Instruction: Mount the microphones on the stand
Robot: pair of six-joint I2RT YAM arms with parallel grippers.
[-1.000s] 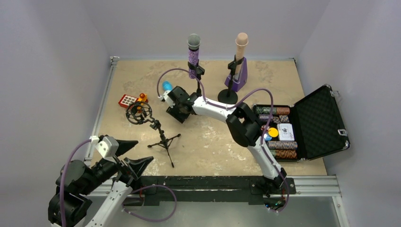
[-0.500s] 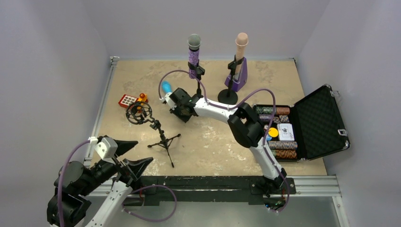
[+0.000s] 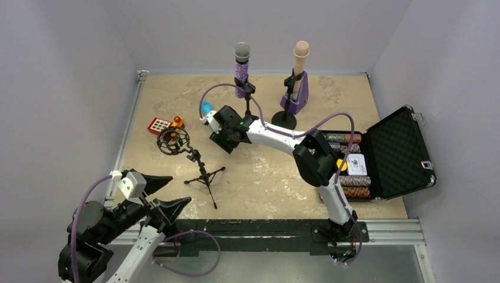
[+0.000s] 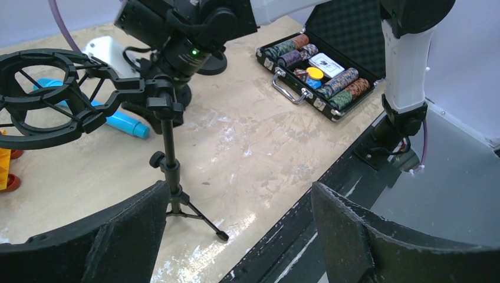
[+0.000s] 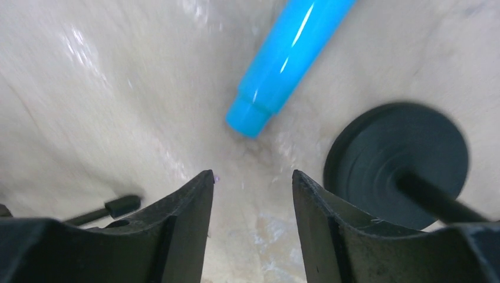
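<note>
The sky-blue microphone (image 3: 206,108) lies flat on the table; it also shows in the left wrist view (image 4: 121,122) and the right wrist view (image 5: 289,56). My right gripper (image 3: 219,125) is open and empty, low over the table, with its tips (image 5: 253,177) just short of the microphone's butt end. The glittery purple microphone (image 3: 241,69) and the pale pink microphone (image 3: 300,59) stand upright in clip stands at the back. A small tripod stand with an empty black shock mount (image 3: 173,141) stands front left. My left gripper (image 3: 168,191) is open and empty near the front edge.
A round black stand base (image 5: 398,165) sits just right of my right fingers. A purple metronome (image 3: 298,97) stands behind the pink microphone. An open black case of poker chips (image 3: 383,153) lies at the right. A red keypad toy (image 3: 159,125) lies at the left.
My right gripper has edged up and slightly right, and its elbow has swung right. The left arm has barely moved.
</note>
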